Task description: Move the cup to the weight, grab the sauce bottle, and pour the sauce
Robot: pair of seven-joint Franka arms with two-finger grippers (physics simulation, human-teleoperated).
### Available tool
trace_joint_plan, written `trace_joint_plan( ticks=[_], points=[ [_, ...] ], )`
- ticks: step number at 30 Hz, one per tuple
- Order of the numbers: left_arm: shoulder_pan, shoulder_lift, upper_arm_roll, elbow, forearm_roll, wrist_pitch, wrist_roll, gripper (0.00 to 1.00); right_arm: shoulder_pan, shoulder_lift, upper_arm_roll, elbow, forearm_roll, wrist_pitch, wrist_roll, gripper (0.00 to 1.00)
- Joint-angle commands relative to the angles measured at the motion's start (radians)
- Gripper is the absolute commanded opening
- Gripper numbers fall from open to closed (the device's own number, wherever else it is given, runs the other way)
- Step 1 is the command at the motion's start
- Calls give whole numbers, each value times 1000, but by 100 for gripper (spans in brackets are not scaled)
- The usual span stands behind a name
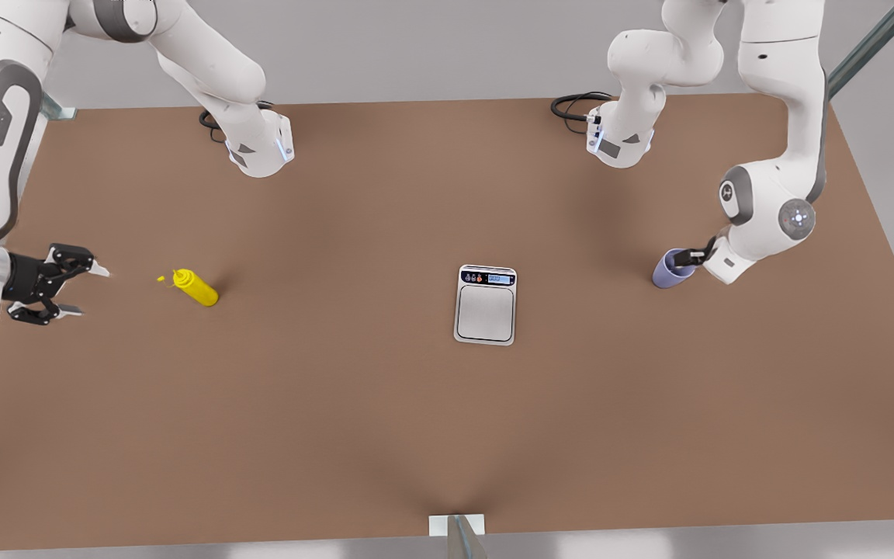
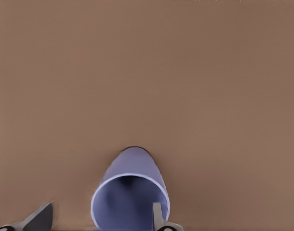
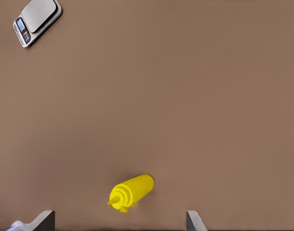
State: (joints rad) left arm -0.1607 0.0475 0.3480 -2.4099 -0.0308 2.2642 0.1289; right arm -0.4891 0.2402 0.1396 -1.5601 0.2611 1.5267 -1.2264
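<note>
The lavender-blue cup (image 1: 670, 270) stands at the front view's right, apart from the weight (image 1: 485, 304), a silver scale at the table's middle. My left gripper (image 1: 691, 256) is open at the cup's rim. In the left wrist view one finger (image 2: 158, 215) overlaps the cup's (image 2: 130, 192) mouth and the other lies well outside it. The yellow sauce bottle (image 1: 197, 287) sits at the front view's left, nozzle toward my right gripper (image 1: 88, 292), which is open a short way off. The right wrist view shows the bottle (image 3: 133, 190) ahead of that gripper (image 3: 119, 221) and the weight (image 3: 37, 19) far off.
The brown table (image 1: 338, 404) stretches wide around the three objects. Both arm bases with black cables (image 1: 571, 105) stand at the back edge. A small metal bracket (image 1: 456, 526) sits at the middle of the front edge.
</note>
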Motion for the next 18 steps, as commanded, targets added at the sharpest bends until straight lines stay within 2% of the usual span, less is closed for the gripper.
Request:
trace_joint_plan(
  ticks=[1,6,12,18],
  points=[
    [-13,0,0,0,0,0,0,100,-9,1,0,0,10,-3,-19,100],
    [-2,14,2,-3,2,0,0,100,-100,47,0,9,69,-77,-243,100],
    [-2,52,2,-3,0,17,0,100,-233,272,0,8,233,-77,-700,100],
    [-3,103,0,-2,-4,51,-2,100,-322,378,0,-23,286,-57,-880,100]
  ],
)
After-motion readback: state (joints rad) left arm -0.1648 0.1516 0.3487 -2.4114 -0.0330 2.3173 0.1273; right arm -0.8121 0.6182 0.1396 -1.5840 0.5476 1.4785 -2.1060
